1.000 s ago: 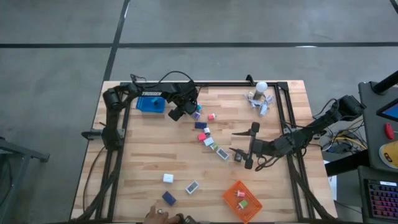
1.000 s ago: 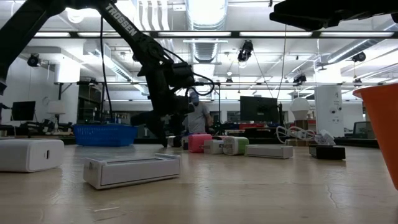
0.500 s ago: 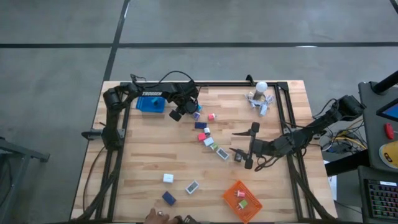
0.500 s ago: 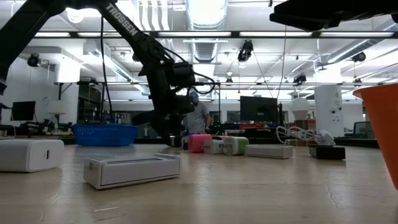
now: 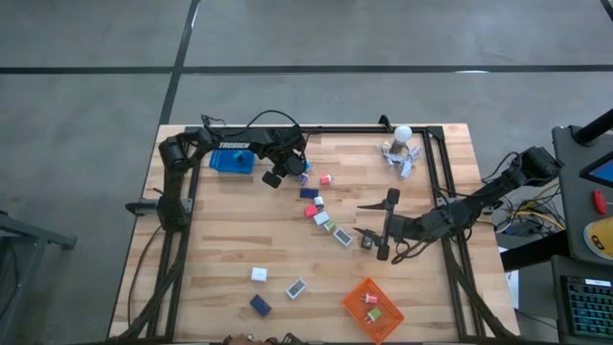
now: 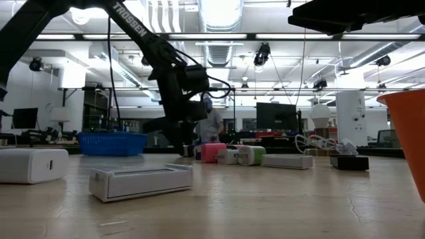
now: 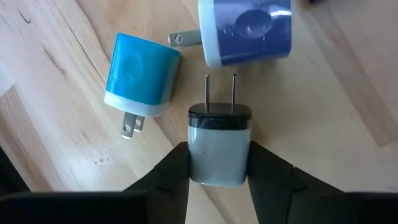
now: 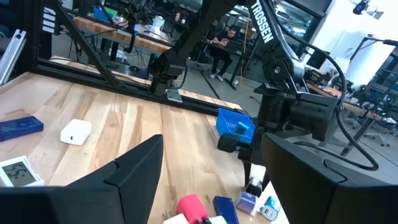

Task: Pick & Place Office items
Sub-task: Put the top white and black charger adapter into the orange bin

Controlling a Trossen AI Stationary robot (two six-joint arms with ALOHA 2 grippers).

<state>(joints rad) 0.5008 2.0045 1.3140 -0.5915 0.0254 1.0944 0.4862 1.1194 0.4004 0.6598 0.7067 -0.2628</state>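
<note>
My left gripper (image 5: pixel 275 177) is down at the table beside the blue basket (image 5: pixel 231 159), shut on a small grey plug-in charger (image 7: pixel 219 149). A light blue charger (image 7: pixel 138 78) and a violet-blue one (image 7: pixel 247 30) lie flat just beyond it. More small items run in a slanting row from a pink one (image 5: pixel 326 179) to a white box (image 5: pixel 342 236). My right gripper (image 5: pixel 372 224) hovers open at the row's near end, beside a dark block (image 5: pixel 367 241). My left gripper pinches the grey charger's two long sides (image 7: pixel 194 163) between its two fingers, at the end opposite the prongs. The fingers (image 7: pixel 168 177) lie along the charger, and its prongs (image 7: pixel 221 93) point away from them. In the low view the gripper (image 6: pixel 180 147) reaches down to the table.
An orange basket (image 5: pixel 356 297) with a pink and a green item stands at the near right. The white ball-topped clip cluster (image 5: pixel 400 146) is at the far right. A white box (image 5: pixel 259 274), a flat white box (image 5: pixel 296 287) and a dark blue block (image 5: pixel 260 305) lie near the front.
My left gripper has closed on the grey charger. A hand at the table's near edge has drawn back.
</note>
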